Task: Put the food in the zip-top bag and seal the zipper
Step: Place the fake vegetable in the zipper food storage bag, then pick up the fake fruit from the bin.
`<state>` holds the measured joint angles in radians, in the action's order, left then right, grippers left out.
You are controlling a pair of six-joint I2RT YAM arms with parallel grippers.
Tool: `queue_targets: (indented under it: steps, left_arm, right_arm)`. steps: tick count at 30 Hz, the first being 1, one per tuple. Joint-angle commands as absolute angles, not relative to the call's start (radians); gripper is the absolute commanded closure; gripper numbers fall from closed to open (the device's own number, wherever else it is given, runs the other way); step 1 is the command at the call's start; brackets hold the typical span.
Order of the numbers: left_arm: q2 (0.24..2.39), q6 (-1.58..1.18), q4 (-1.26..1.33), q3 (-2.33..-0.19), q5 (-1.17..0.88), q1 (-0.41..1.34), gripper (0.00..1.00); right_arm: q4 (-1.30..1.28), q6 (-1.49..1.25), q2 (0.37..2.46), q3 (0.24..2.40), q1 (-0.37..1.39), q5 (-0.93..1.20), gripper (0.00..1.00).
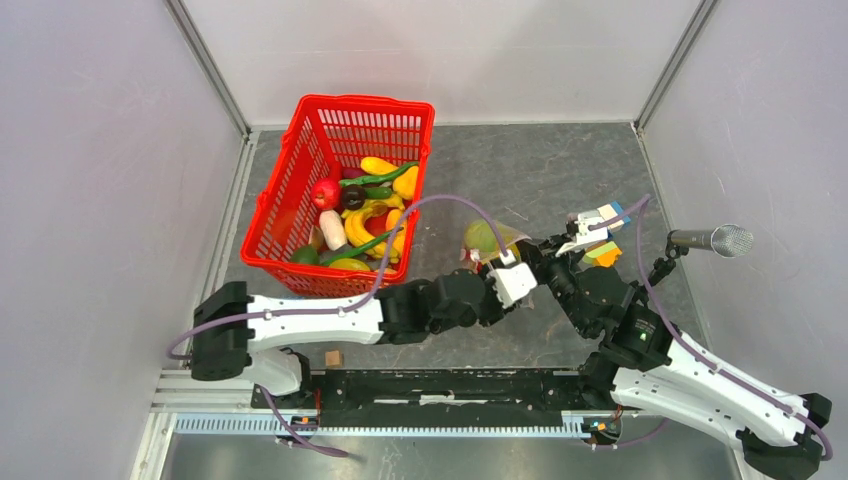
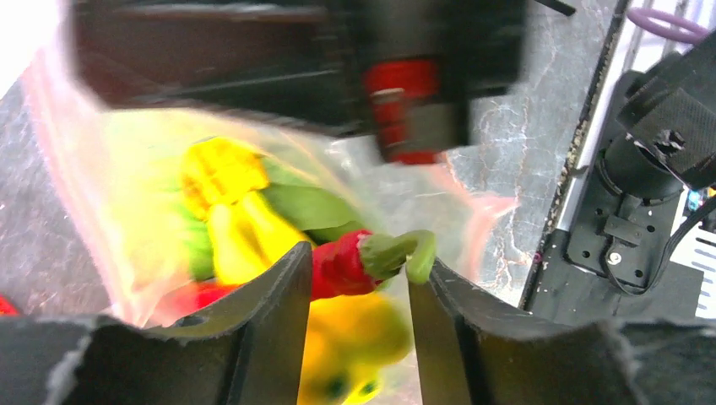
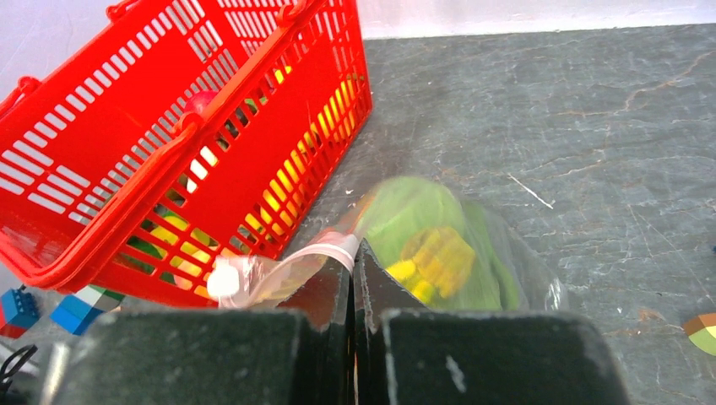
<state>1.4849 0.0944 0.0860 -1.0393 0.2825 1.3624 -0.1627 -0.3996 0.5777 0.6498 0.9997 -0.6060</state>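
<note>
Red pepper [image 2: 342,266] in left gripper [image 2: 360,295], at bag [image 2: 127,160]

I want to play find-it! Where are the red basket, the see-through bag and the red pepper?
Red basket [image 1: 365,101]: top view, on its far rim.
See-through bag [image 3: 498,253]: right wrist view, on its clear side.
Red pepper [image 2: 338,266]: left wrist view, on its red body.
</note>
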Motion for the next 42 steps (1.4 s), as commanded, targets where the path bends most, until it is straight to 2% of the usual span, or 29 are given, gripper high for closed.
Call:
queue_targets:
  steps: [1, 7, 14, 17, 20, 23, 25, 28, 37, 42]
  left_arm:
    - [1.387, 0.049, 0.007, -1.033, 0.213, 1.309, 0.45]
    - [1.357, 0.066, -0.052, -1.057, 0.173, 1.302, 0.38]
    - [1.358, 0.06, -0.053, -1.07, 0.1, 1.299, 0.42]
    - [1.345, 0.055, -0.062, -1.083, 0.046, 1.297, 0.26]
    - [1.304, 0.033, -0.043, -1.089, 0.005, 1.286, 0.16]
    - [1.269, 0.028, -0.053, -1.114, -0.024, 1.271, 0.11]
    - [1.235, 0.022, -0.048, -1.116, -0.017, 1.259, 0.0]
    - [1.169, 0.011, -0.03, -1.098, -0.004, 1.233, 0.0]
    - [0.979, -0.027, -0.09, -1.015, 0.297, 1.159, 0.0]
    - [0.925, -0.09, -0.159, -1.002, 0.369, 1.021, 0.0]
  right_arm:
    - [-0.035, -0.411, 0.549, 0.697, 1.003, -0.674, 0.98]
    - [-0.035, -0.411, 0.555, 0.691, 1.002, -0.68, 0.98]
    - [-0.029, -0.413, 0.546, 0.683, 1.004, -0.677, 0.98]
    - [-0.031, -0.408, 0.547, 0.684, 1.003, -0.676, 0.98]
    - [-0.034, -0.407, 0.555, 0.686, 1.004, -0.673, 0.98]
    - [-0.034, -0.409, 0.567, 0.683, 1.003, -0.666, 0.98]
    - [-0.03, -0.407, 0.572, 0.677, 1.003, -0.66, 0.97]
    - [-0.023, -0.403, 0.573, 0.671, 1.003, -0.655, 0.97]
    - [-0.008, -0.379, 0.572, 0.667, 1.003, -0.621, 0.97]
    - [0.025, -0.375, 0.571, 0.655, 1.003, -0.622, 0.97]
